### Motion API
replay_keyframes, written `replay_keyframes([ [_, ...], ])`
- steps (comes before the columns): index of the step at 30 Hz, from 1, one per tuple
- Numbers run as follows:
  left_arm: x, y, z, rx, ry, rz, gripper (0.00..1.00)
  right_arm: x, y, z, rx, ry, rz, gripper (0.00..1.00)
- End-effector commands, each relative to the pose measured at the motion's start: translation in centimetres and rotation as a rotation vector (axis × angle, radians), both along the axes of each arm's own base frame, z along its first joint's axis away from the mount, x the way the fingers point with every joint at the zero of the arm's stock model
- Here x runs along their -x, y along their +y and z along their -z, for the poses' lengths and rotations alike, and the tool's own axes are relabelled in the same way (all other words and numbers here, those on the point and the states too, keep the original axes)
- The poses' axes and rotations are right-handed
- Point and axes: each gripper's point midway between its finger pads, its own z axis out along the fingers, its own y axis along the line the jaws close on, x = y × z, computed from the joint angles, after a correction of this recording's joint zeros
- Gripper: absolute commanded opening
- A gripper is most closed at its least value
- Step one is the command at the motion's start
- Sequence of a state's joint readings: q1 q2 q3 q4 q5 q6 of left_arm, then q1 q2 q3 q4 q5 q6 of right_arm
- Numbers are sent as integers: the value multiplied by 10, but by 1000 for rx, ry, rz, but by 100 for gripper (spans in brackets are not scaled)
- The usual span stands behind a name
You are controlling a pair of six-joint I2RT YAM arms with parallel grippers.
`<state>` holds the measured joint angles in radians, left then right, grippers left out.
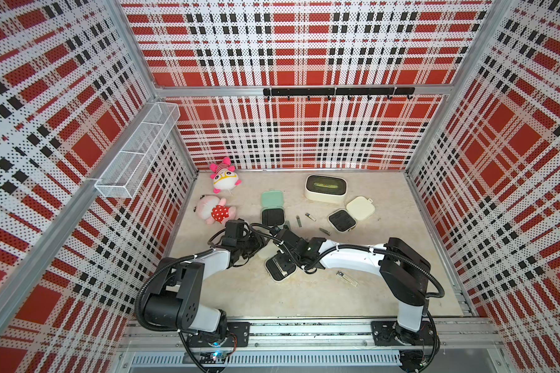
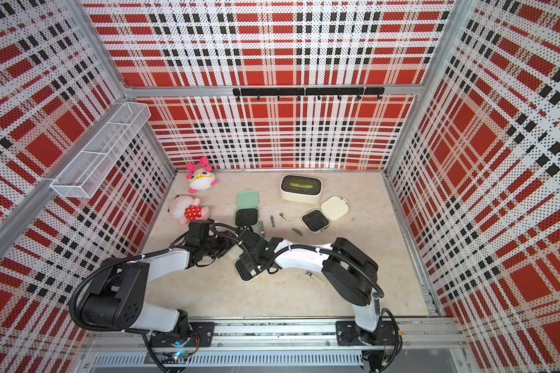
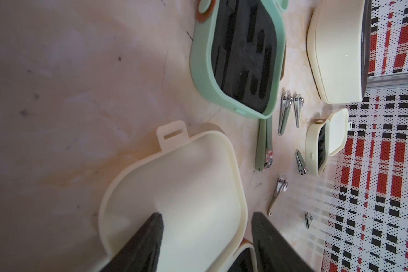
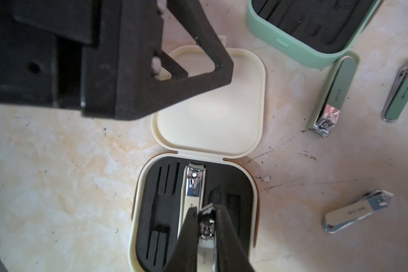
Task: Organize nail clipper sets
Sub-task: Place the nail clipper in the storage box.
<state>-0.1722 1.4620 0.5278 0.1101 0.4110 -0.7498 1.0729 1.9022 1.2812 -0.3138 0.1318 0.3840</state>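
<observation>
Pinching a clipper (image 4: 206, 227) with unreadable lettering, right gripper (image 4: 205, 208) overhangs cream case (image 4: 140, 212).

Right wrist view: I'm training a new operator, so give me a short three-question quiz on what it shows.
1. True or false: the mint green case is closed.
2. The right gripper is: A) open and empty B) shut on a small nail clipper C) shut on nothing.
3. Apart from the held one, how many clippers sit in the black insert of the near cream case?
Key: 1 false, it lies open; 2 B; 3 one, a large nail clipper.
</observation>
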Motion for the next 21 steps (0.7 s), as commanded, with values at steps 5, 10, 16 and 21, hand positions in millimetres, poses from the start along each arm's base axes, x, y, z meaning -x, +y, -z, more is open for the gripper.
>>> replay_keyframes([
  [5, 7, 6, 13, -18, 23, 1, 65, -1, 5, 15, 0, 5, -24, 10],
  [10, 8, 8, 15, -18, 27, -3, 65, -3, 2, 20, 3, 10, -17, 10],
  [16, 10, 9, 17, -20, 33, -5, 65, -4, -1, 27, 5, 19, -16, 10],
  [21, 11, 9, 19, -22, 36, -4, 65, -4, -4, 31, 5, 26, -16, 10],
])
